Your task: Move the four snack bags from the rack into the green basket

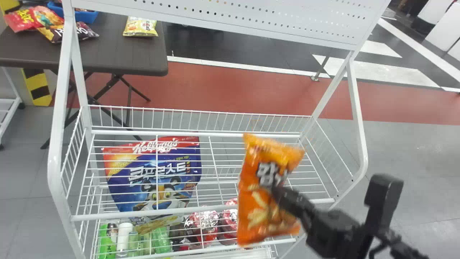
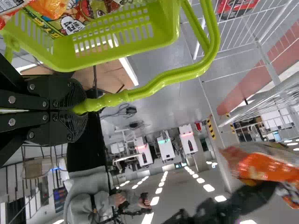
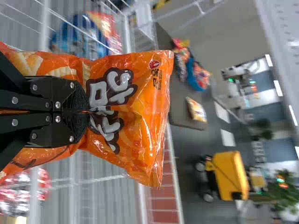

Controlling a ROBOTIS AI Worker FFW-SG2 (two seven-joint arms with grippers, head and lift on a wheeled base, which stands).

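Glossy orange snack bag (image 3: 140, 135) is pinched by right claw (image 3: 86, 111); green plastic basket (image 2: 164, 28) is held by handle (image 2: 163, 79) in left claw (image 2: 84, 106), likely for loading.

one rack (image 1: 54, 158) holds one blue cereal bag (image 1: 124, 187) and, as far as the wires let one tell, two red-and-silver packs (image 1: 204, 220). there is one orange snack bag (image 1: 251, 212). one bench (image 1: 118, 54) carries one yellow snack bag (image 1: 141, 27) and one blue basket (image 1: 86, 16). one green basket (image 2: 166, 23) contains at least two bags (image 2: 74, 23).
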